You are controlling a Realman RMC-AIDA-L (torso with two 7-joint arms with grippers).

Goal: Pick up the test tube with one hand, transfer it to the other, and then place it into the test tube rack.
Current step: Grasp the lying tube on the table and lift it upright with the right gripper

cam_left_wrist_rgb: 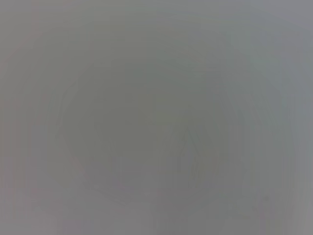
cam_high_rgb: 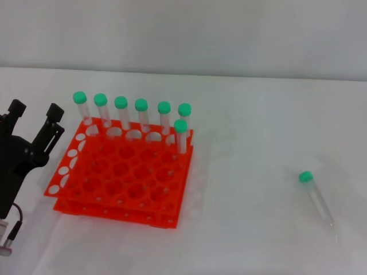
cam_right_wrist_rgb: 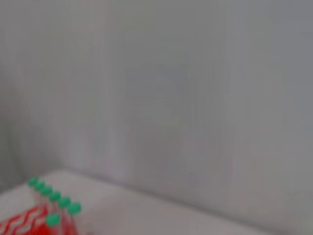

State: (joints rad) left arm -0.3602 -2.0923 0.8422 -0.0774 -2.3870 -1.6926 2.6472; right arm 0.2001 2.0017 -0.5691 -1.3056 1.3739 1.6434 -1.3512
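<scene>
The test tube (cam_high_rgb: 315, 195), clear with a green cap, lies on its side on the white table at the right, far from both arms. The orange test tube rack (cam_high_rgb: 123, 175) stands left of centre with several green-capped tubes upright along its back row and one in the row in front. My left gripper (cam_high_rgb: 35, 117) hovers just left of the rack, fingers spread and empty. The right gripper is out of the head view. In the right wrist view the rack (cam_right_wrist_rgb: 24, 223) shows far off, near the picture's edge.
White table all around, with bare surface between the rack and the lying tube. A grey wall runs along the back. The left wrist view shows only a plain grey surface.
</scene>
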